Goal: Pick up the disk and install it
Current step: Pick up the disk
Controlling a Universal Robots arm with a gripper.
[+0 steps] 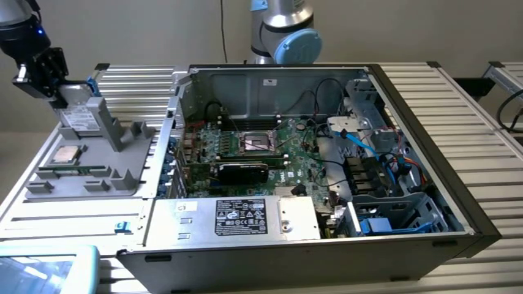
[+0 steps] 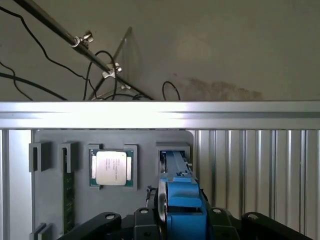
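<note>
- While the tool clamps the disk on edge at the tray's corner, any tilt could jam it in its slot.
- Narrow hold — it might slip.

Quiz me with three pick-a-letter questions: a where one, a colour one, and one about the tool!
1. Where is the CPU chip? A in the grey tray, B on a chair, C in a cup.
2. What colour is the disk's frame? A red, B blue, C yellow.
3. What is the tool doing? A gripping the disk, B gripping nothing, C waving a spoon.
Answers: 1 A, it lies in the tray; 2 B, blue plastic edges it; 3 A, it clamps the frame.
</note>
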